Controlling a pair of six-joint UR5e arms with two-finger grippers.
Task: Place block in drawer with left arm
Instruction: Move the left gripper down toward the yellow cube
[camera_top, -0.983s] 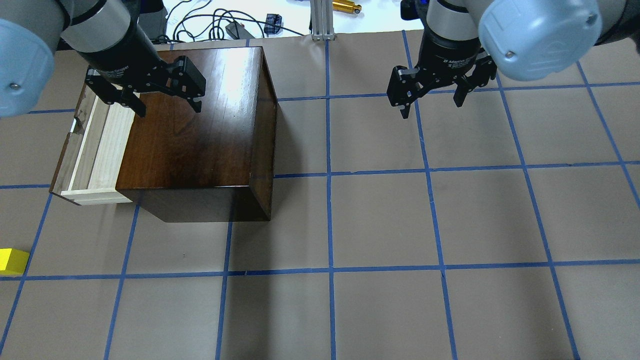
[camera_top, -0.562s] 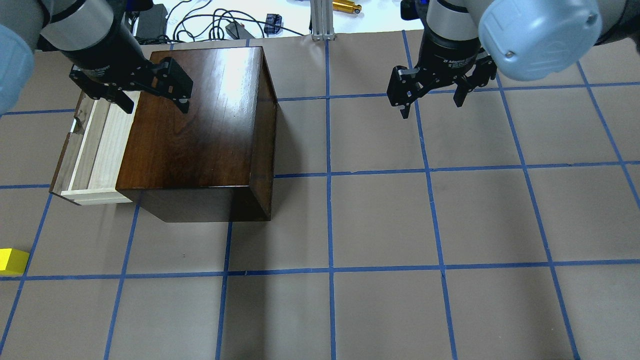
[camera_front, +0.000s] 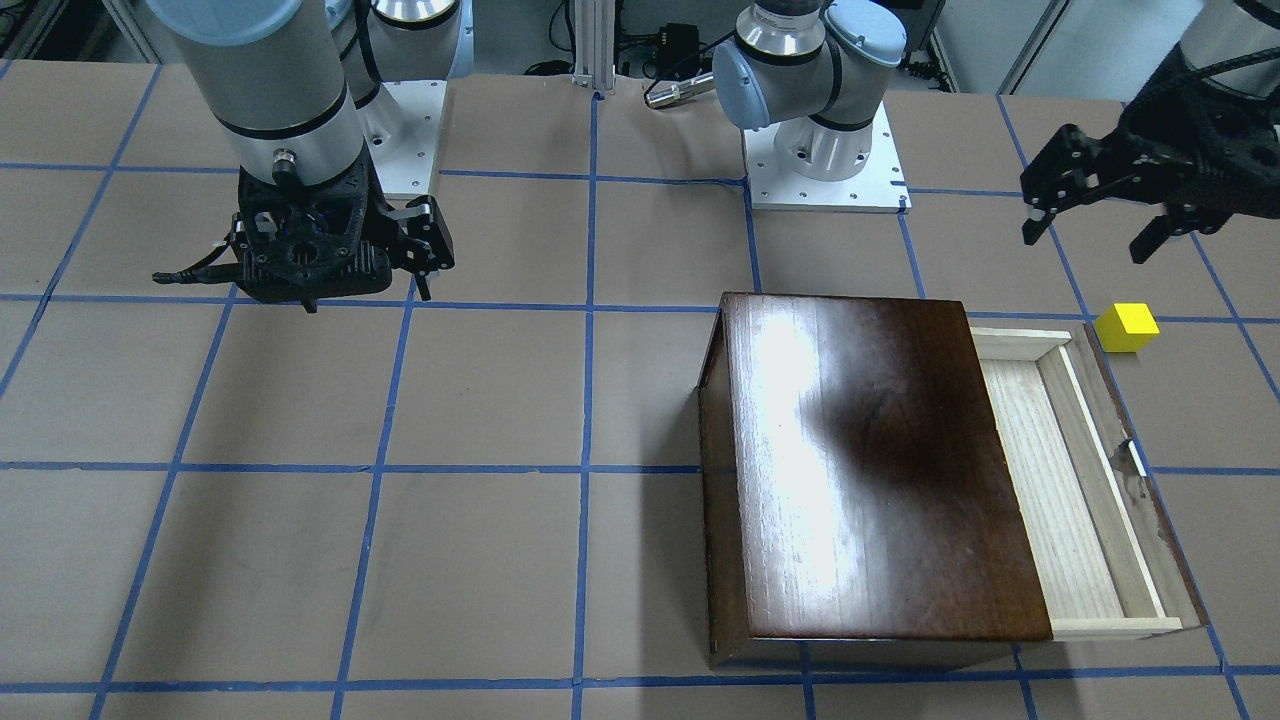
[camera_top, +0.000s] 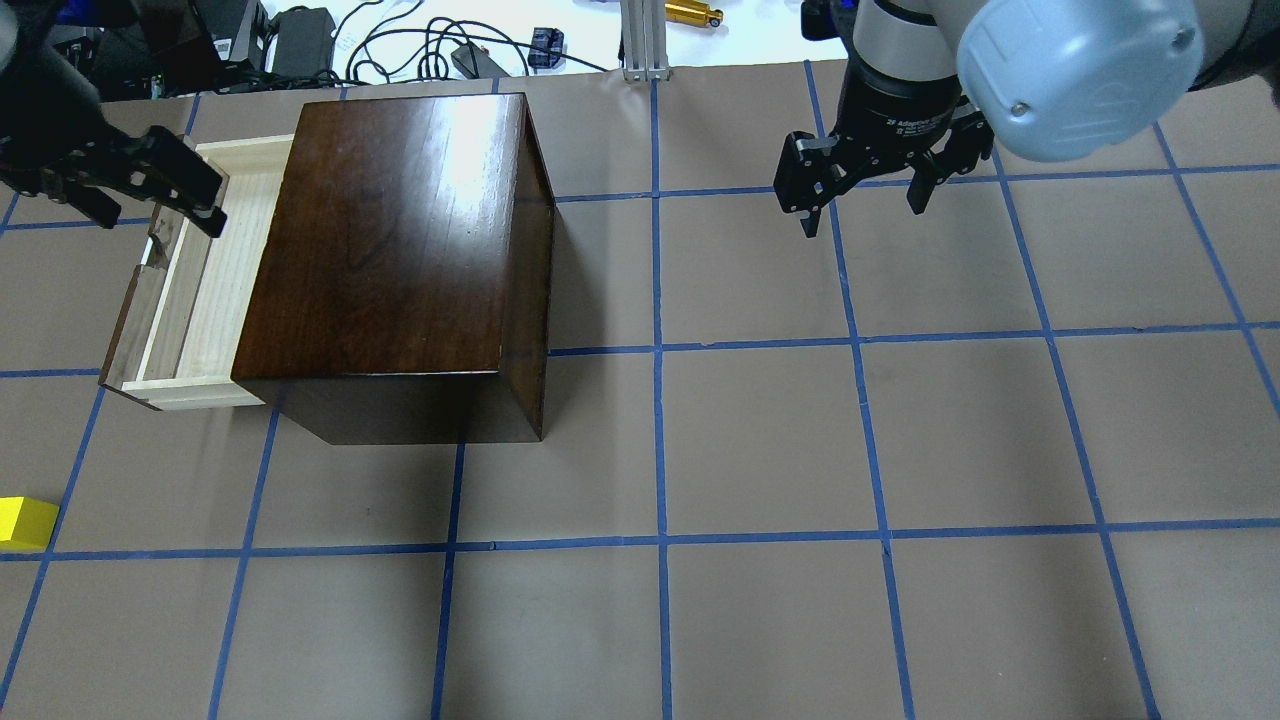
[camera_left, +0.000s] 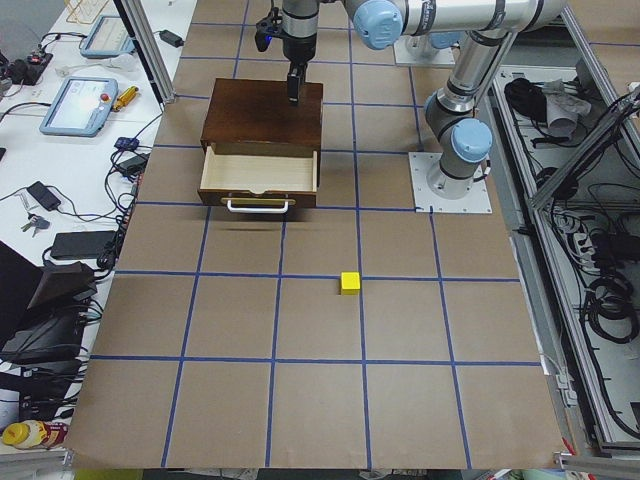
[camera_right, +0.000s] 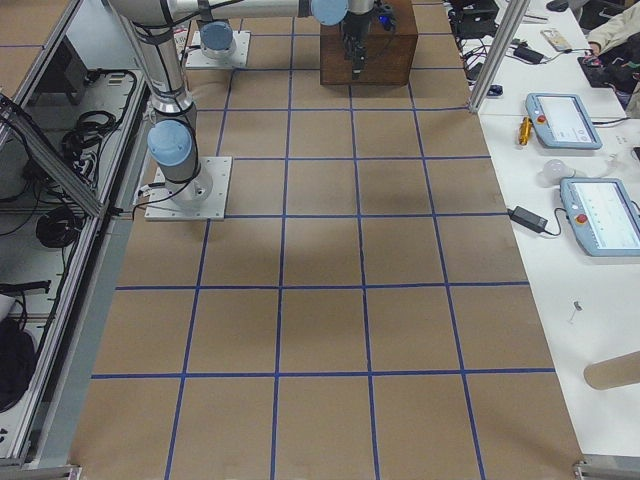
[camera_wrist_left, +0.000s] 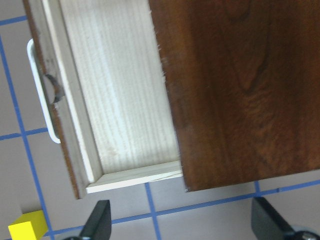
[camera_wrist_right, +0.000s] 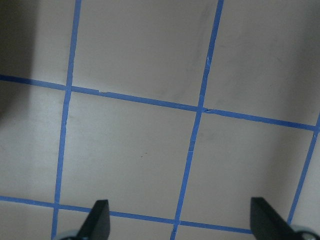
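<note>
My left hand hangs in the air with its 2 fingers spread wide, and it grasps nothing. In the overhead view it is above the far end of the drawer, on the side of the dark front. The drawer stands pulled out of the dark brown box, and its pale wood floor shows. The white handle is on its dark front.

The block is not in the drawer. It stands on the desk, outside, near the drawer's end that is closer to my base, and it does not touch the drawer. In my left wrist view the block is at the lower left corner, beside my left finger, and the drawer's corner lies above it.

My right hand is also released, with both fingers apart and nothing between them. It hovers over the bare desk, well apart from the box.
</note>
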